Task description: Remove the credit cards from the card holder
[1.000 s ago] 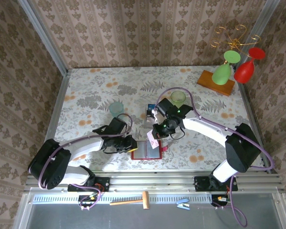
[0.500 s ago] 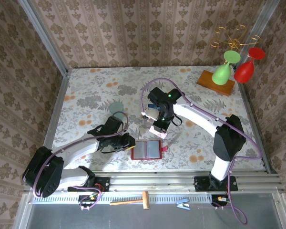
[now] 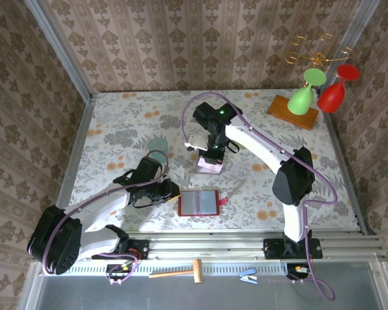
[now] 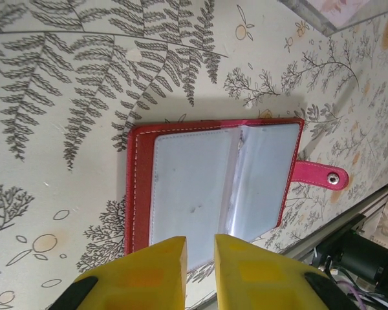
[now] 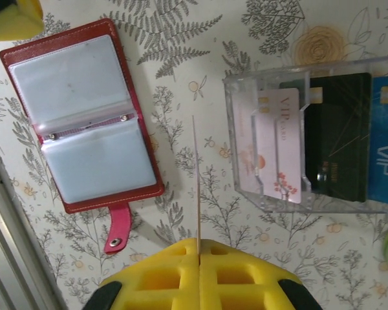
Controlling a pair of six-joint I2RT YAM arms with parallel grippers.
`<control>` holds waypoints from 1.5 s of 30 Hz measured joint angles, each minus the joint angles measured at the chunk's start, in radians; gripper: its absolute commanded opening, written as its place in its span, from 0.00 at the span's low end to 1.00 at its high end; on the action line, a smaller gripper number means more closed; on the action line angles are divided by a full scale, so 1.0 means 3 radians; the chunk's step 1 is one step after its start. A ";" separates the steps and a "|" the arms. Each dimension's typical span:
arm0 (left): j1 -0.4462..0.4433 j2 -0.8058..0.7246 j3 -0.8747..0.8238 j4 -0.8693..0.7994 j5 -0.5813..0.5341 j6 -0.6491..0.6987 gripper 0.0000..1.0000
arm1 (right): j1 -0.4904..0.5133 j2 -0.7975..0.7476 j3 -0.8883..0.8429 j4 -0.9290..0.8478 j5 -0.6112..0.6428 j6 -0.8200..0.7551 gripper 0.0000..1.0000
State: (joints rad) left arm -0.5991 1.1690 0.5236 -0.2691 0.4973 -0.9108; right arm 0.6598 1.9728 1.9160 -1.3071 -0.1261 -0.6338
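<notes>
We see the red card holder (image 3: pixel 198 203) lying open and flat near the table's (image 3: pixel 116 123) near edge, grey sleeves up and seemingly empty, tab toward the right edge. One pale pinkish card (image 3: pixel 209 166) is held off the surface just beyond it.

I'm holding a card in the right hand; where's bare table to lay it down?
The floral table is bare right of the open red folding card holder, out to its right edge, and far left past the pale green cup. Crowded: the gap between the card holder and the clear plastic card box.
</notes>
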 measured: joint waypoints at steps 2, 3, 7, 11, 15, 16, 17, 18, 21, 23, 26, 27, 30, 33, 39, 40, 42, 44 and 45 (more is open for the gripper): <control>0.0032 -0.0009 -0.0004 -0.0019 0.0000 0.0001 0.19 | -0.0023 0.0081 0.0120 -0.0060 0.0001 -0.0053 0.00; 0.0047 -0.0013 -0.0008 -0.0028 0.0000 0.0001 0.19 | -0.0032 0.0122 0.0181 -0.0093 0.0003 -0.0072 0.00; 0.0117 -0.0028 -0.0022 -0.0081 0.0005 0.0028 0.20 | -0.0072 0.0282 0.0426 -0.0188 -0.0001 -0.0154 0.00; 0.0174 -0.0038 -0.0022 -0.0130 0.0013 0.0051 0.20 | -0.0114 0.0453 0.0679 -0.0282 -0.0004 -0.0230 0.00; 0.0220 -0.0065 -0.0022 -0.0156 0.0013 0.0052 0.21 | -0.0161 0.0609 0.0835 -0.0337 -0.0005 -0.0290 0.00; 0.0233 -0.0072 -0.0022 -0.0155 0.0013 0.0052 0.21 | -0.0174 0.0659 0.0890 -0.0365 -0.0006 -0.0312 0.00; 0.0237 -0.0076 -0.0022 -0.0163 0.0013 0.0052 0.21 | -0.0187 0.0715 0.0946 -0.0388 -0.0008 -0.0326 0.00; 0.0240 -0.0080 -0.0022 -0.0169 0.0013 0.0052 0.21 | -0.0197 0.0757 0.0983 -0.0397 -0.0009 -0.0337 0.00; 0.0258 -0.0089 -0.0022 -0.0209 0.0011 0.0053 0.22 | -0.0223 0.0903 0.1122 -0.0465 -0.0015 -0.0378 0.00; 0.0264 -0.0093 -0.0022 -0.0230 0.0013 0.0052 0.22 | -0.0233 0.0980 0.1170 -0.0470 -0.0015 -0.0412 0.00; 0.0282 -0.0116 -0.0023 -0.0259 0.0011 0.0052 0.22 | -0.0248 0.1073 0.1208 -0.0502 -0.0015 -0.0440 0.00; 0.0286 -0.0120 -0.0023 -0.0266 0.0011 0.0052 0.22 | -0.0251 0.1101 0.1209 -0.0507 -0.0015 -0.0450 0.00; 0.0301 -0.0123 -0.0023 -0.0280 0.0011 0.0052 0.22 | -0.0258 0.1180 0.1211 -0.0509 -0.0014 -0.0488 0.00; 0.0310 -0.0123 -0.0023 -0.0284 0.0013 0.0052 0.22 | -0.0271 0.1253 0.1211 -0.0509 -0.0014 -0.0512 0.00; 0.0341 -0.0123 -0.0023 -0.0292 0.0011 0.0052 0.22 | -0.0281 0.1364 0.1211 -0.0507 -0.0017 -0.0525 0.00; 0.0342 -0.0123 -0.0023 -0.0291 0.0011 0.0052 0.22 | -0.0281 0.1383 0.1211 -0.0507 -0.0024 -0.0526 0.00; 0.0343 -0.0123 -0.0024 -0.0294 0.0011 0.0052 0.22 | -0.0284 0.1411 0.1211 -0.0507 -0.0045 -0.0534 0.01; 0.0345 -0.0123 -0.0024 -0.0300 0.0011 0.0052 0.22 | -0.0284 0.1425 0.1209 -0.0506 -0.0052 -0.0533 0.13; 0.0345 -0.0123 -0.0024 -0.0305 0.0011 0.0052 0.22 | -0.0284 0.1425 0.1209 -0.0506 -0.0052 -0.0533 0.16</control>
State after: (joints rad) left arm -0.4957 1.1320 0.5163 -0.3607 0.5007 -0.8951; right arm 0.5747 2.4004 2.2787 -1.4590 -0.1417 -0.7937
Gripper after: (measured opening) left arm 0.220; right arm 0.100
